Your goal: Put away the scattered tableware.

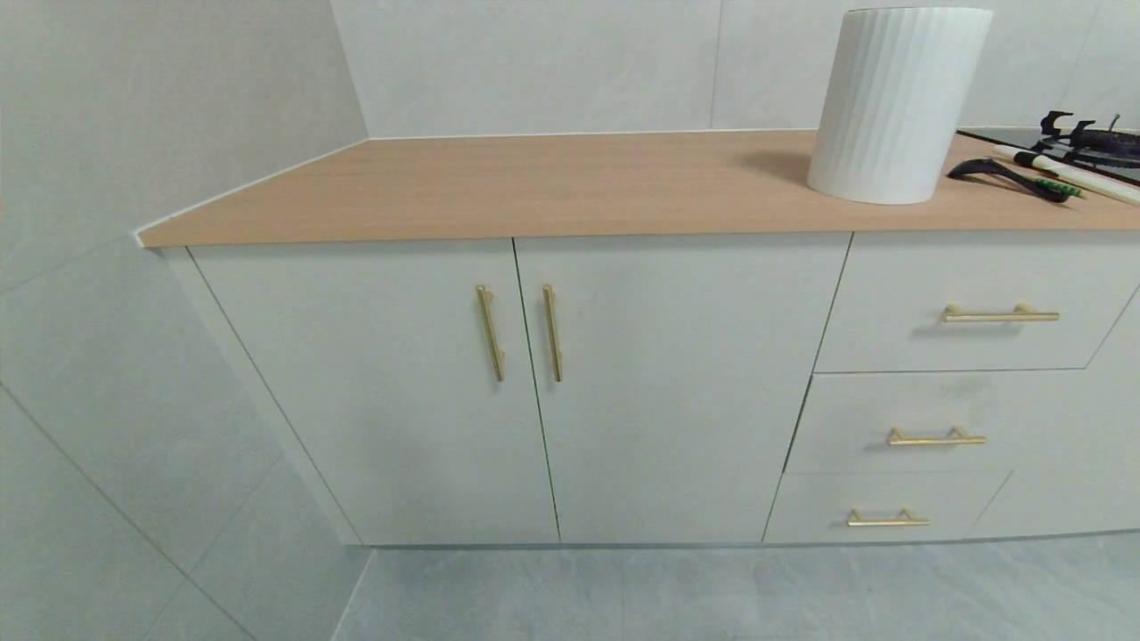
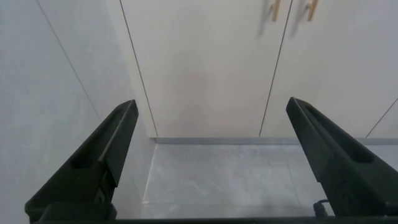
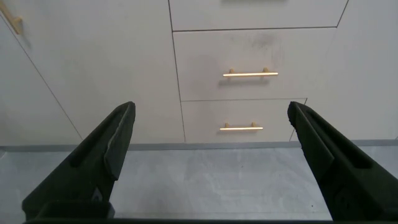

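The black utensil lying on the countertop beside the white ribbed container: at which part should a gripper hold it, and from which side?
Probably the slim handle of the black utensil, near its middle, coming down from above with the jaws across it: it lies flat on the countertop, its wider head toward the white ribbed container.

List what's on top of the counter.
A white ribbed canister stands toward the right of the counter; beside it lie a black utensil and a white-handled utensil. The canister's inside is hidden.
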Robot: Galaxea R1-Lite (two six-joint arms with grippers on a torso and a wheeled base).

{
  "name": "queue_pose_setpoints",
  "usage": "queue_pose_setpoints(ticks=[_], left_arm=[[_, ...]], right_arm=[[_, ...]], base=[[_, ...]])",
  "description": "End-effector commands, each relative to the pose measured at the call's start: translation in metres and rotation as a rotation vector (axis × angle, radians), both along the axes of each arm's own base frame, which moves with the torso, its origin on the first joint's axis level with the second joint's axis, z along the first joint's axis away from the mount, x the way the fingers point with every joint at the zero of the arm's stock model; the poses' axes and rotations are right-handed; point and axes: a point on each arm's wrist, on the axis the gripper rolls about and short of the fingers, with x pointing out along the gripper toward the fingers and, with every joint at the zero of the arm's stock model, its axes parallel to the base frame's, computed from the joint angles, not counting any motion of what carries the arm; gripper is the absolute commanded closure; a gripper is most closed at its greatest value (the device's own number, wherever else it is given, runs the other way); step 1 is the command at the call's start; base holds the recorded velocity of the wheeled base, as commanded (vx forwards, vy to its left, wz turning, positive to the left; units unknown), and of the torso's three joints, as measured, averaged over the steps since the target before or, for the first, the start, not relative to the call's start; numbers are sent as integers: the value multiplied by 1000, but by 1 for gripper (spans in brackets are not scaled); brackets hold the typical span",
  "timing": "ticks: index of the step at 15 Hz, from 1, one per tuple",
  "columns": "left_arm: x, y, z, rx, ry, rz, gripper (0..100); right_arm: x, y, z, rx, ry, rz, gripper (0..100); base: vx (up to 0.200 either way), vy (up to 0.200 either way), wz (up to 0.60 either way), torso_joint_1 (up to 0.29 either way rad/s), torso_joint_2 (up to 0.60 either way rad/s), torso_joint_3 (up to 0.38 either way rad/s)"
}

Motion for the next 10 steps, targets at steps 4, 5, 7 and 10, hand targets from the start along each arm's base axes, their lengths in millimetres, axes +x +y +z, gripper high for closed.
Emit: queue_pose_setpoints(ticks=[4,5,7,10], left_arm=[[0,0,0,-16,0,2,0],[0,0,0,-13,0,2,0],[0,0,0,-3,-2,2,0],[0,0,0,0,-2,2,0]], right_arm=[[0,0,0,1,4,0,0],[0,0,0,-1,4,0,0],[0,0,0,-1,4,0,0],[0,0,0,-1,4,0,0]], base=[[0,0,0,0,0,0],[0,0,0,0,0,0],[0,0,0,0,0,0],[0,-133,0,5,2,5]])
